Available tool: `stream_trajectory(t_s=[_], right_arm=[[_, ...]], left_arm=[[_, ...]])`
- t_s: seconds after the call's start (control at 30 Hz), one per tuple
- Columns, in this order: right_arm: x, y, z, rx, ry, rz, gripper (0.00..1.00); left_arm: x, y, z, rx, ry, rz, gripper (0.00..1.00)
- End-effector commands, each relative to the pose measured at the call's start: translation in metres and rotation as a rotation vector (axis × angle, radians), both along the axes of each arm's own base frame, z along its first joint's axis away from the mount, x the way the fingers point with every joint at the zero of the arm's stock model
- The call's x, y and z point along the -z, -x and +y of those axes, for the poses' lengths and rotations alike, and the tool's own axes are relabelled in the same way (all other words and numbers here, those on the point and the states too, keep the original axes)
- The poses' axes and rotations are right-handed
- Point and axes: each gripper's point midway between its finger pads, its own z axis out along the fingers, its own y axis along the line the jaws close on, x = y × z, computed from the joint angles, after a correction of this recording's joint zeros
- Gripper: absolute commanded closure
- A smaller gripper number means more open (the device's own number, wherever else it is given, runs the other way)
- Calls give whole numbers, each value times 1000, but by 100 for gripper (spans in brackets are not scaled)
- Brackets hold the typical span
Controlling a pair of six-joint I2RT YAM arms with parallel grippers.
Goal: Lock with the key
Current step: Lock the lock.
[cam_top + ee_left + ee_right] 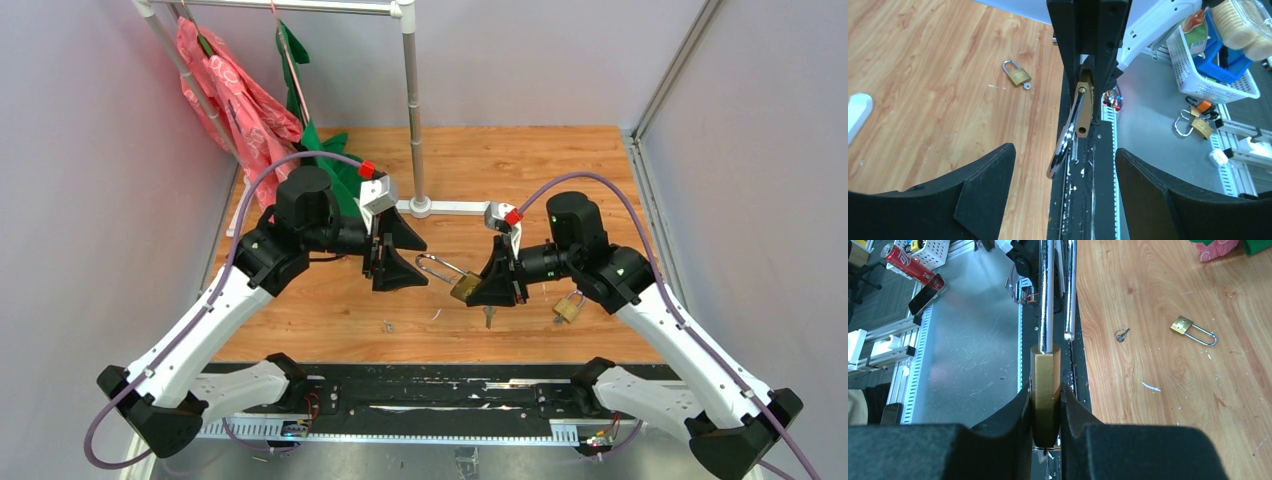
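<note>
A brass padlock (464,288) with an open steel shackle (436,265) is held above the wooden table (560,170). My right gripper (497,283) is shut on its body, seen edge-on in the right wrist view (1045,382). A key (488,318) hangs from the bottom of the lock. My left gripper (413,255) is open and faces the shackle from the left. In the left wrist view its fingers (983,185) stand wide on either side of the shackle tip (1058,165) without touching it.
A second padlock (568,307) with a key lies on the table beside the right arm. Another padlock (1193,331) and a small key ring (1121,334) lie on the wood. A clothes rack post (412,100) stands at the back.
</note>
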Motion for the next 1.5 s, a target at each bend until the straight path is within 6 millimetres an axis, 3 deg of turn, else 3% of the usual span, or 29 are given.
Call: stream_trajectory(t_s=[0.0, 0.1, 0.4, 0.53, 0.57, 0.87, 1.03, 1.17, 1.47], right_arm=[[-30, 3, 7, -52, -83, -88, 100], [-31, 1, 9, -48, -88, -95, 100], [-29, -12, 10, 13, -86, -149, 100], [-30, -7, 14, -23, -145, -189, 100], [-30, -6, 14, -27, -161, -202, 100], [-31, -4, 17, -37, -191, -180, 100], [-34, -10, 21, 5, -185, -115, 100], [-43, -13, 23, 67, -248, -41, 100], [-84, -28, 14, 271, -518, -12, 100]], left_arm=[[-4, -1, -5, -3, 37, 32, 21], [-7, -2, -6, -4, 44, 48, 25], [2, 0, -9, 25, 23, 84, 63], [-1, 3, -11, 50, 40, 96, 96], [-1, 4, -11, 50, 45, 108, 100], [5, 11, -5, 1, 90, 120, 100], [13, 2, -3, -71, 85, 126, 100], [15, -8, -2, -145, 115, 140, 100], [18, -30, 9, -286, 151, 166, 100]])
